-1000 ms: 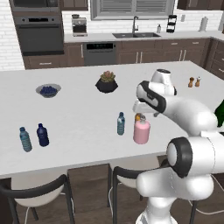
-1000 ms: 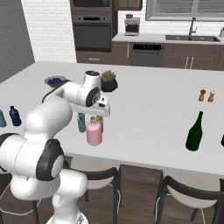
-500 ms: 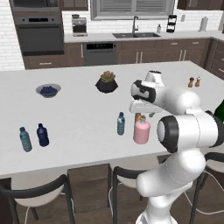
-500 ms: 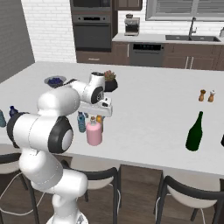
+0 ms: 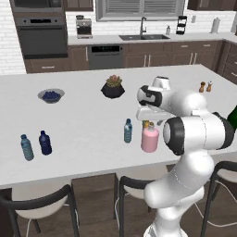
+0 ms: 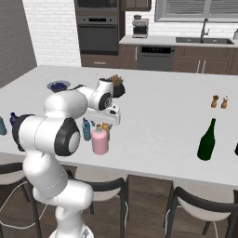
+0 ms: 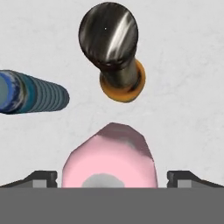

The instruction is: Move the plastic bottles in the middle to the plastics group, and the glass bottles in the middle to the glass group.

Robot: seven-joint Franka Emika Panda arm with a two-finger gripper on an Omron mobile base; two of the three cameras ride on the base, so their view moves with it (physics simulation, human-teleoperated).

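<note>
A kitchen with dark cabinets, an oven and a sink behind; in front of it a long white table (image 5: 88, 120) carries everything. My jaws (image 7: 112, 176) stand wide, holding nothing, and hang straight above the pink bottle (image 5: 149, 138), one fingertip (image 7: 41, 177) on each side of it with clear gaps. Close behind the pink bottle stands the amber bottle (image 7: 117, 65), dark neck up; from the base cameras the pink bottle and my hand hide most of it. Just to the left stands the pale-blue bottle (image 5: 127, 130), apart from both. These three stand near the table's front edge, so there is little room toward the stools (image 5: 37, 208) and much more bare white toward the far side. Far to the left, near the same front edge, the navy bottle (image 5: 45, 142) and the teal bottle (image 5: 26, 147) stand side by side, with a wide bare stretch between them and the middle three. Far to the right stands the green bottle (image 6: 207, 139), also near the front edge, again with bare table between. Farther back are a bowl (image 5: 51, 95) of dark berries, a potted plant (image 5: 113, 86) and two small shakers (image 5: 205, 86). I can read no label or writing on any bottle.
</note>
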